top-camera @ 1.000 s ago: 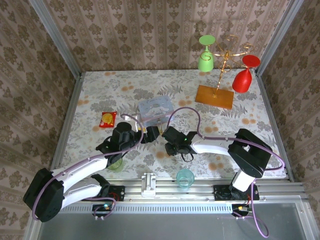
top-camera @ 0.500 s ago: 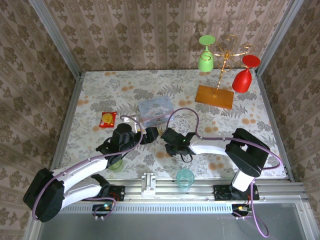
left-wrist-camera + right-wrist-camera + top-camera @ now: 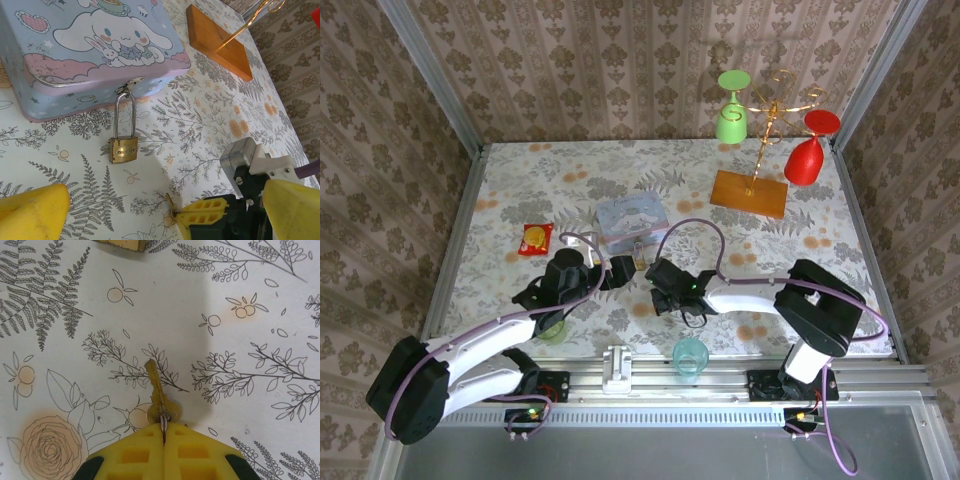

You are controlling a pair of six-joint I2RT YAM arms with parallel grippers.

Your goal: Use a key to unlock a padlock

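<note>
The small brass padlock [image 3: 123, 148] lies flat on the floral tablecloth, its silvery shackle [image 3: 125, 114] hooked through the hasp of the blue cartoon tin [image 3: 90, 45]. My left gripper [image 3: 157, 220] is open, its yellow fingers [image 3: 30, 212] spread wide on either side below the lock. My right gripper [image 3: 163, 429] is shut on the key [image 3: 157, 390], pinching it at the head, with the blade pointing toward the padlock's corner [image 3: 120, 244]. In the left wrist view the right gripper [image 3: 192, 216] and key [image 3: 172, 202] sit below and to the right of the lock, apart from it.
The tin [image 3: 632, 217] stands mid-table just beyond both grippers. A gold glass rack on a wooden base [image 3: 750, 192] with a green glass [image 3: 731, 108] and a red glass [image 3: 806, 155] is far right. A red packet [image 3: 534, 239], a green cup [image 3: 551, 327] and a teal cup [image 3: 689, 355] lie nearby.
My right gripper has closed on the key. The left arm has hardly moved.
</note>
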